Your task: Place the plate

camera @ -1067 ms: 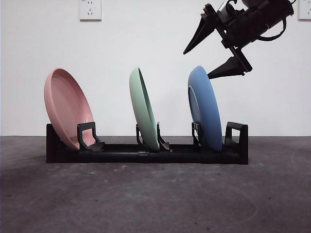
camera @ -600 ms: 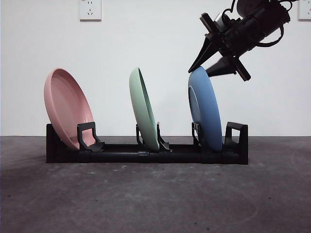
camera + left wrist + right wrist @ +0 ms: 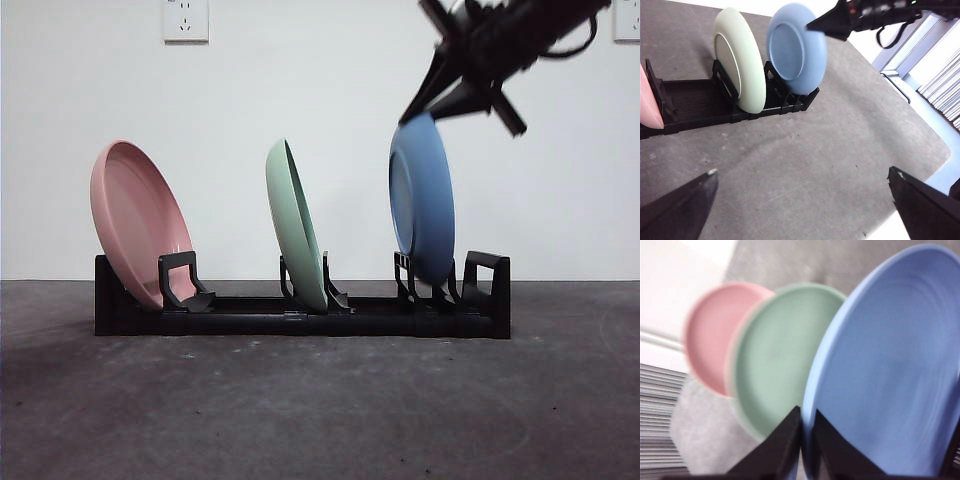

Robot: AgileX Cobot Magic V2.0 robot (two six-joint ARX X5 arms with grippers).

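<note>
Round glossy blue plate (image 3: 422,200) in right hand (image 3: 437,103)

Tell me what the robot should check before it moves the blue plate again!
1. Right gripper pinches the blue plate's top rim: ok.
2. Plate lifted out of the rack slot: not ok, its bottom edge is down among the prongs.
3. Green plate apart from the blue one: ok.
4. Pink plate resting in its slot: ok.
5. Left gripper far away, open: ok.
</note>
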